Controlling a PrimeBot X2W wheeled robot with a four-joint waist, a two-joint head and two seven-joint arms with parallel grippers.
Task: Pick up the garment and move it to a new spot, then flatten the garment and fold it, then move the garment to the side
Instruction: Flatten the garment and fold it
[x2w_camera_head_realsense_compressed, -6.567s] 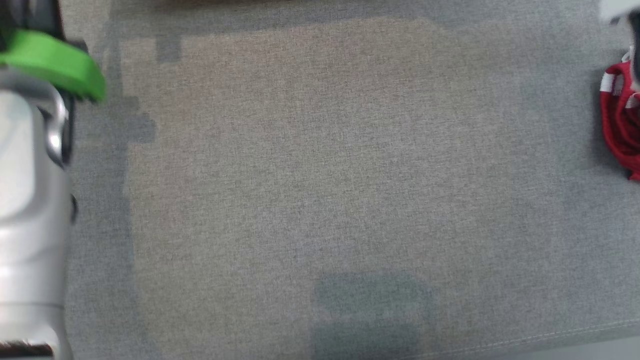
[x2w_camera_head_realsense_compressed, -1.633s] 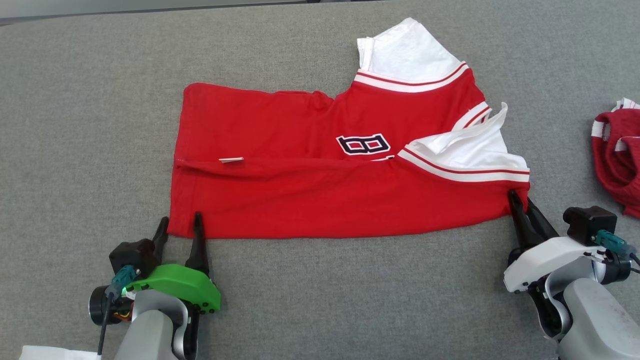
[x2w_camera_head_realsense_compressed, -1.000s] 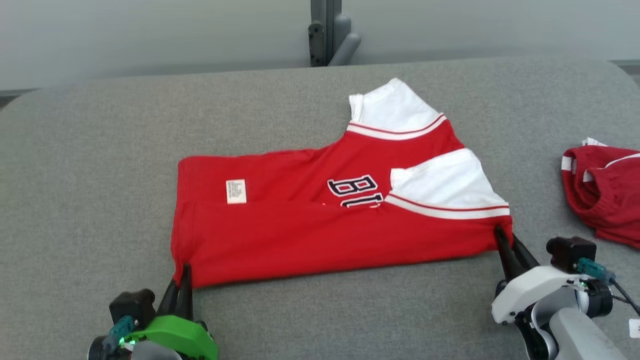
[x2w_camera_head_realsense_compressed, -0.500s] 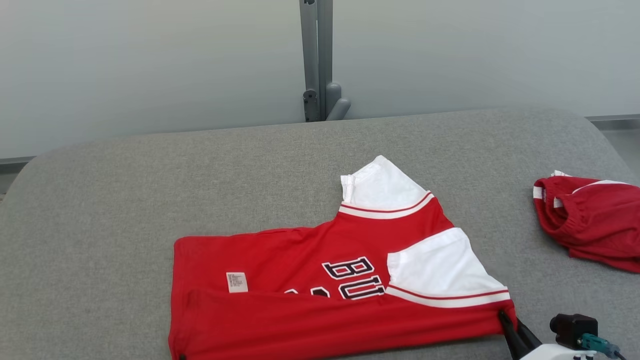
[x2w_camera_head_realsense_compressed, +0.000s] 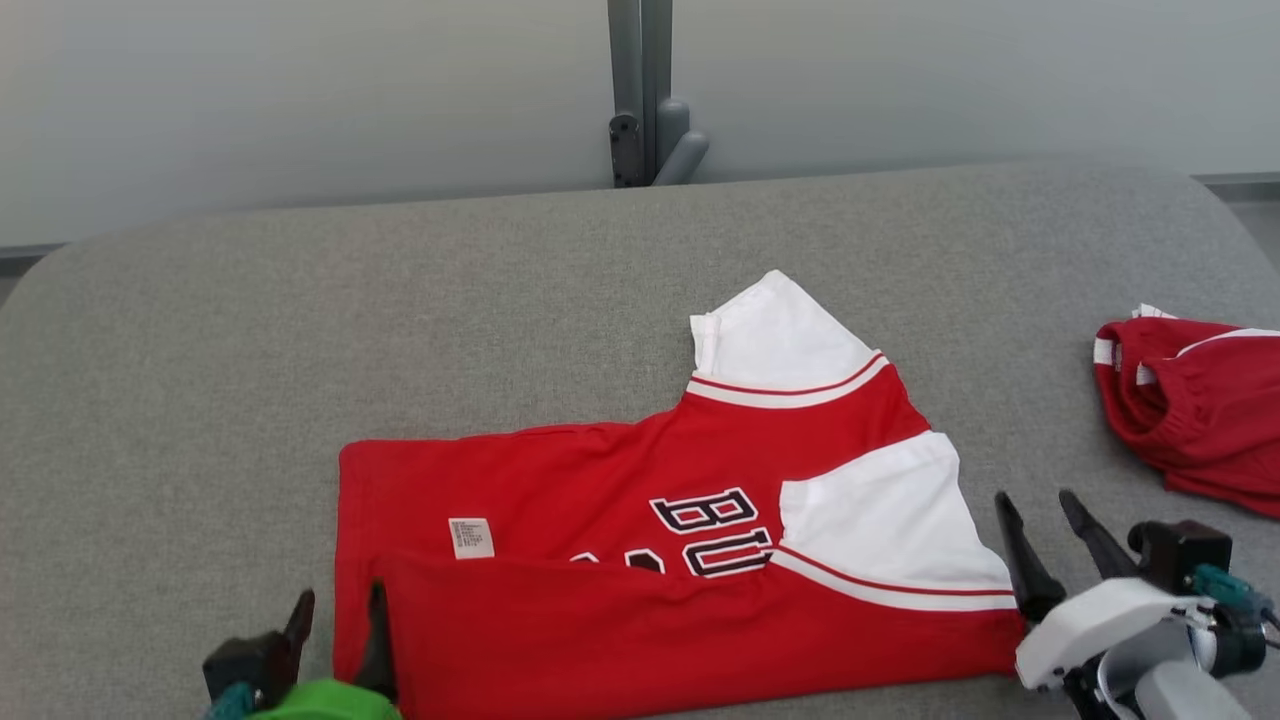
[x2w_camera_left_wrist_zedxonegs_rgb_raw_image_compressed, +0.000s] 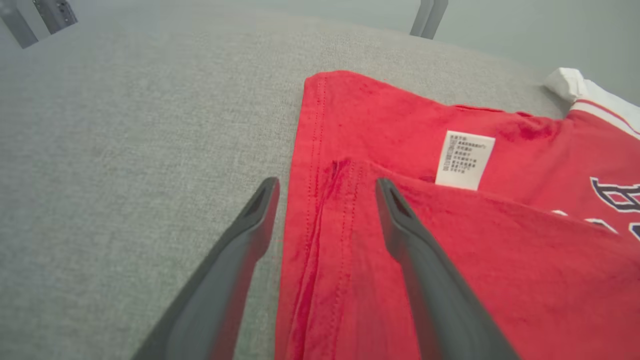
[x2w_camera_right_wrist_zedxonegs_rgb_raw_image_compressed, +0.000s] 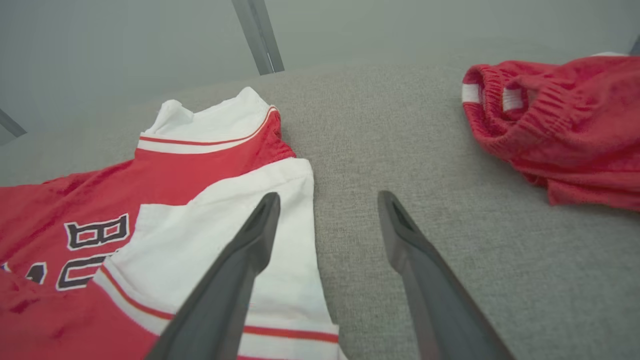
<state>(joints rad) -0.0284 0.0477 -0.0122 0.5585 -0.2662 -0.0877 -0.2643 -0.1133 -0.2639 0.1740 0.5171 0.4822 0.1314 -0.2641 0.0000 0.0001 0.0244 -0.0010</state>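
The red shirt (x2w_camera_head_realsense_compressed: 640, 560) lies on its side in the lower middle of the head view, on the grey worktop (x2w_camera_head_realsense_compressed: 400, 320). Its near long edge is folded up over the body, so the fold step looks partly done. The left fingers (x2w_camera_head_realsense_compressed: 378, 640) are at the lower left, spread wide apart and holding nothing. In the left wrist view one finger is over the red hem and the other is over bare worktop. The right fingers (x2w_camera_head_realsense_compressed: 1022, 560) are at the lower right, just beside the shirt's corner. They are wide apart too and hold nothing. In the right wrist view one finger is over the white sleeve (x2w_camera_head_realsense_compressed: 880, 520) and the other is over bare worktop. To fold well, I think both sets of fingers should pinch the cloth at the same time and at matching spots, one at each end. They should lift it only a little and lay it down straight, because the folded flap already sits a bit slanted. The other white sleeve pokes out at the top and likely needs tucking in. A small white label (x2w_camera_head_realsense_compressed: 470, 537) shows near the left end. A pair of red shorts (x2w_camera_head_realsense_compressed: 1190, 420) sits bunched at the right edge, near the right fingers, so a wide swing there could bump it. A grey post (x2w_camera_head_realsense_compressed: 645, 90) stands at the top middle, well apart from the work.
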